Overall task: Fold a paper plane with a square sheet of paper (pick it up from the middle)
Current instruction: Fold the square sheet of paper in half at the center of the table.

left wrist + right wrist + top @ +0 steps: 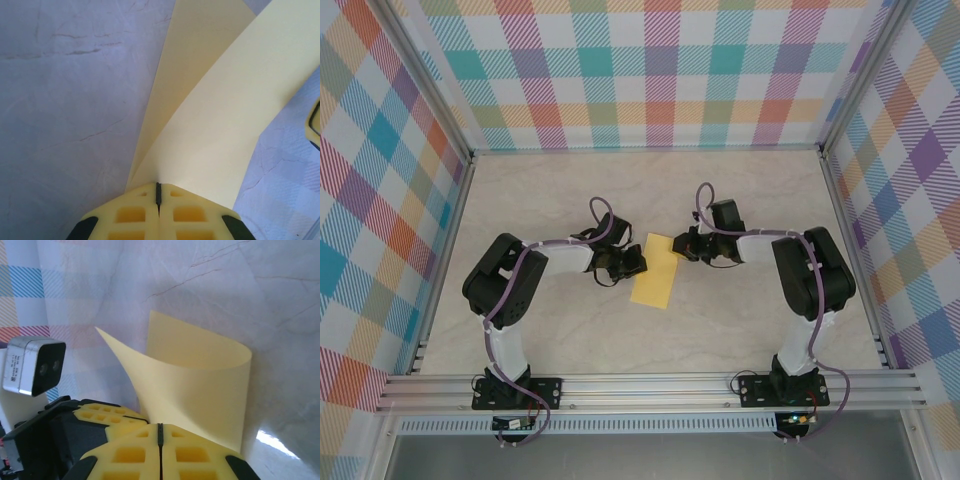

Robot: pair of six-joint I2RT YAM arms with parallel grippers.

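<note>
Grippers flank the square sheet of paper [655, 275] on both sides, so neither arm is nearer; it sits over the middle of the table [570, 340], long axis running near to far with a slight slant. The left gripper [628, 264] is clamped on its left edge, the right gripper [682, 246] on its far right edge. Plain yellow, it is doubled over in a soft, uncreased curl, its layers gaping

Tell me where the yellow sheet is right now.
From the top camera, the yellow sheet is at the middle of the table, with the left fingers pinching its left edge and the right fingers its right side.
</note>
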